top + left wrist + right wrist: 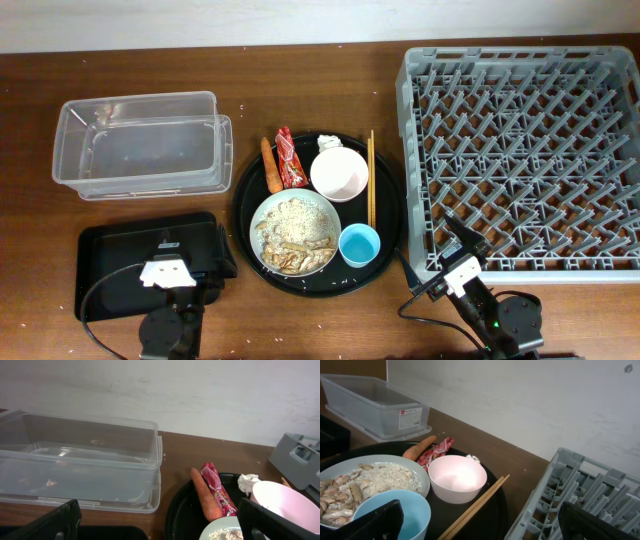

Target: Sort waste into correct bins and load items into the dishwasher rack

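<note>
While both arms sit low at the near edge of the table (300, 70), the left gripper (159, 509) has its fingers spread wide with nothing between them. It hangs over the right part of the black rectangular tray (110, 250). Its wrist view looks across at the clear tub (140, 150), which lies just behind that tray; the tub seems to rest on a lid or a second tub, though I cannot tell which.

The right gripper (481, 506) is likewise parted and holds nothing. It sits at the near left corner of the rack (408, 130), which fills the right side of the table.

Between the arms lies the round black tray (385, 215), which carries everything else:

- **Far left edge:** the carrot piece (270, 165) and the red wrapper (290, 160) lie side by side.
- **Far side:** the tissue (328, 143) sits just behind the white bowl (339, 173), which stands upright.
- **Right of the bowl:** the chopsticks (371, 180) lie together, pointing away from the robot.
- **Near side:** the plate-bowl (258, 235) holds the rice-like scraps (295, 225).
- **Near right:** the blue cup (359, 245) stands upright against the plate-bowl's right rim.
</note>
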Controlling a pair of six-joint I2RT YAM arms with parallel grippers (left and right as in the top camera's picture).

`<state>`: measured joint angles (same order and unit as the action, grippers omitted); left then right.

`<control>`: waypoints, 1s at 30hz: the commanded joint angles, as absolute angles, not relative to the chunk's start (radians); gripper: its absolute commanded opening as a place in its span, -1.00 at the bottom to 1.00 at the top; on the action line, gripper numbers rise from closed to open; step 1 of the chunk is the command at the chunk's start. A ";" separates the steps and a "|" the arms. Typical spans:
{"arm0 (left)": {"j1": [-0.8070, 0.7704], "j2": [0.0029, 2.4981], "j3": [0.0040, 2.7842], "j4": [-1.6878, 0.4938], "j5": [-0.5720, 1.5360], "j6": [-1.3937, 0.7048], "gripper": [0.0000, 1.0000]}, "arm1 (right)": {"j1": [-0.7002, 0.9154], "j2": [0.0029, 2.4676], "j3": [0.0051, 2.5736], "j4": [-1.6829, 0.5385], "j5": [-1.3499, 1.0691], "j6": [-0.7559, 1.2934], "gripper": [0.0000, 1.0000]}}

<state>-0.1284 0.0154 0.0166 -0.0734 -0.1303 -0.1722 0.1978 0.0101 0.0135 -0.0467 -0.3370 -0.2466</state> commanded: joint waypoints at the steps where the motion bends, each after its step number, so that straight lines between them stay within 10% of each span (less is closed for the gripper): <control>1: -0.123 0.005 0.009 -0.068 -0.120 -0.156 0.99 | 0.196 0.004 0.006 -0.048 -0.324 -0.247 0.97; 30: -0.123 0.006 0.043 0.095 0.038 -0.155 0.99 | 0.196 0.004 0.030 0.042 -0.373 -0.128 0.97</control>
